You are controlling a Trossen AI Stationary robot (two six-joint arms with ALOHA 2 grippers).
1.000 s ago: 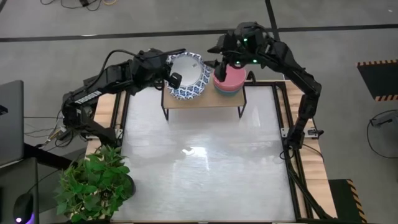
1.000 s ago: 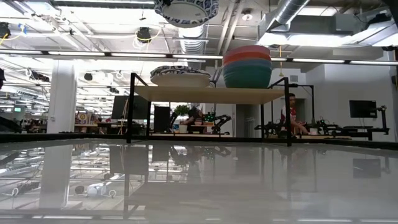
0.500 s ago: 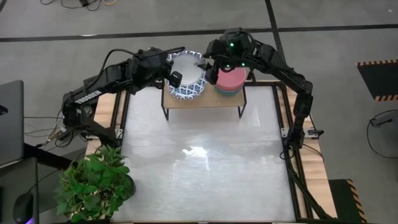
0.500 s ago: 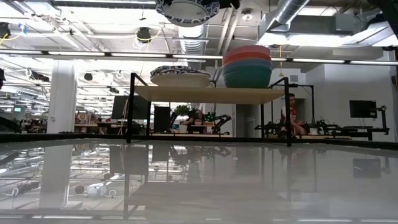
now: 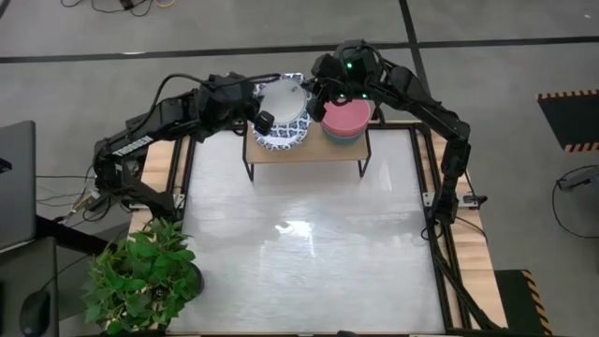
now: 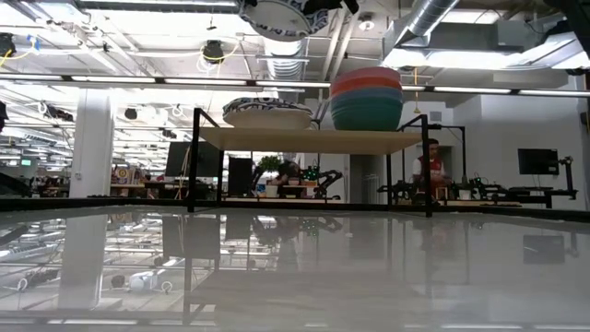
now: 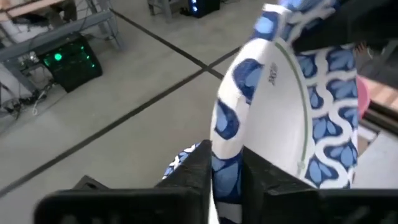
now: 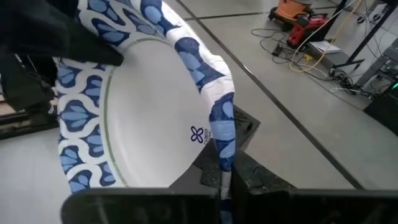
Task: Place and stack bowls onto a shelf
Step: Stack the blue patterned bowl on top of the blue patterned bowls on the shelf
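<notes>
A white bowl with a blue patterned rim point(image 5: 284, 101) point(image 6: 277, 13) hangs in the air above the shelf point(image 5: 314, 150) point(image 6: 309, 140), held between both grippers. My left gripper point(image 5: 265, 119) point(image 7: 225, 155) is shut on its left rim. My right gripper point(image 5: 311, 94) point(image 8: 224, 168) is shut on its right rim. Below it, a low stack of like patterned bowls point(image 5: 279, 139) point(image 6: 267, 112) rests on the shelf's left half. On the right half, a red-pink bowl point(image 5: 348, 114) point(image 6: 367, 79) is nested in a green-blue one point(image 6: 367, 112). My left gripper pinches the bowl's left rim point(image 7: 224, 124) between its two fingers, one on the inner face and one on the outer. It comes level from the table's left. The bowl is lifted clear above the shelf, tilted. My right gripper pinches the opposite, right rim point(image 8: 222, 134) between its two fingers, coming from the table's right. The bowl's inside, with a small printed mark, faces this wrist camera.
A potted plant point(image 5: 145, 276) stands at the table's near left corner, and a laptop point(image 5: 14, 183) lies beyond the left edge. The white table top point(image 5: 309, 234) spreads in front of the shelf. A person point(image 6: 429, 171) sits in the room behind.
My right gripper has gone from above the red-pink bowl toward the table's left, up to the held bowl, and has taken hold of its right rim. The bowl has stayed in the air above the shelf in my left gripper.
</notes>
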